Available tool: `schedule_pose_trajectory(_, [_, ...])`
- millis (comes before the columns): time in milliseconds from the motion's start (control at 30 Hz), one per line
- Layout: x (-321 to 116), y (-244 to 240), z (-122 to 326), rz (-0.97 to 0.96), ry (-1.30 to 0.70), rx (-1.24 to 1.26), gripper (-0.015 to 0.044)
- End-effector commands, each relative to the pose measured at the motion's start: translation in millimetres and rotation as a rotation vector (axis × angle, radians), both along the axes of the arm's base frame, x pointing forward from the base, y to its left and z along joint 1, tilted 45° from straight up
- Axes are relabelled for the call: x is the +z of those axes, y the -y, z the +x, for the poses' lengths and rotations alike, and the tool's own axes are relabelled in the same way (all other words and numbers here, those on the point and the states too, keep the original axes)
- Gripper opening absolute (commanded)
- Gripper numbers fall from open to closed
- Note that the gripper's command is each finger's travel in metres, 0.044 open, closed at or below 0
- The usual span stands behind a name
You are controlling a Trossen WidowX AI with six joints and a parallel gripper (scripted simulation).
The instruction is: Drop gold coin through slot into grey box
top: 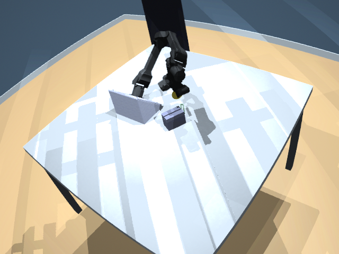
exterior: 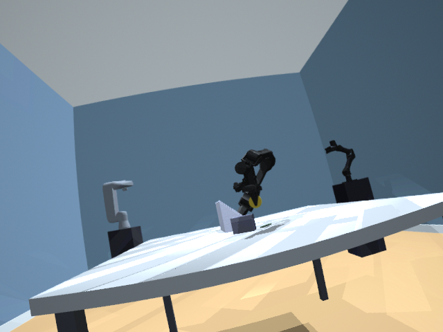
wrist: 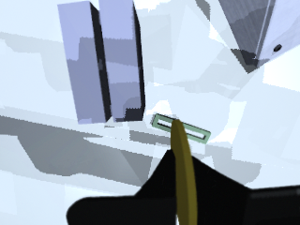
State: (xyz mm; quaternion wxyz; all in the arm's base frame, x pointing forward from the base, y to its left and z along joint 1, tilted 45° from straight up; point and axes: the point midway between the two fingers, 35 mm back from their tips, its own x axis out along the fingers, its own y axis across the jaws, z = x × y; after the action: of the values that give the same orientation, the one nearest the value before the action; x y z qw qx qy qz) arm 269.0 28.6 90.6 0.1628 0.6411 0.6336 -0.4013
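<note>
Coin [wrist: 183,173]: thin gold disc, edge-on in wrist view, lower centre, clamped between the black gripper [wrist: 184,197] fingers and lifted off the table. Exterior view shows it as a yellow disc [exterior: 255,201] above the box. Holder [wrist: 181,127]: shallow green rectangular frame, flat on the table [top: 164,177], just above the coin tip in frame. Grey box [wrist: 103,61], upper left, matte, blocky, dark narrow slot down its lid. Pale wedge-shaped block [top: 132,107] sits left of the box in top view.

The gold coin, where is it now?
The gold coin is pinched in the gripper, in the air above the empty green holder, beside the grey box.
</note>
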Motion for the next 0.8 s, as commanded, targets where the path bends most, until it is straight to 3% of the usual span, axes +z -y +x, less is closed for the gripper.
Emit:
schedule_pose_trajectory(0, [-6,7,6,-0.004,0.008,0.005,0.0000])
schedule_pose_trajectory(767, [-47,44,27,-0.002,0.006,0.004,0.0000])
